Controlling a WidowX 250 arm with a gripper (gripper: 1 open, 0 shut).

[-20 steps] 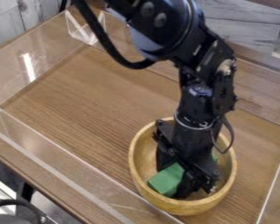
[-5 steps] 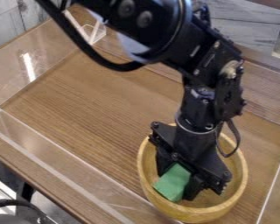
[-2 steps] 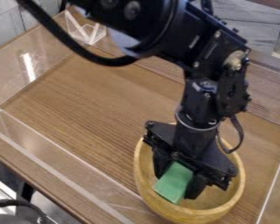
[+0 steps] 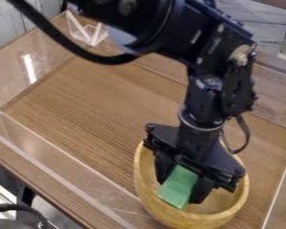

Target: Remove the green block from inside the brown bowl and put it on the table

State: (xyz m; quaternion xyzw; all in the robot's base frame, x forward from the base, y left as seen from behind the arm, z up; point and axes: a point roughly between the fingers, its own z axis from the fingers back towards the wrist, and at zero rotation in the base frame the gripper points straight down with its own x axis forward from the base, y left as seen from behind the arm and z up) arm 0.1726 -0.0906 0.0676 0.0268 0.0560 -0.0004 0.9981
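Observation:
The green block (image 4: 178, 188) is clamped between the black fingers of my gripper (image 4: 186, 185), which points straight down over the brown bowl (image 4: 149, 183). The block is tilted and sits a little above the bowl's floor, still inside the rim. The bowl rests on the table (image 4: 97, 107) near its front right part. My black arm comes down from the upper left and covers the bowl's far side.
Clear acrylic walls (image 4: 38, 152) edge the table along the front and left. The wooden surface to the left of and behind the bowl is bare. A table leg and the floor show at the lower left.
The gripper has risen slightly with the green block and rolled a little. The bowl has shifted a bit toward the front.

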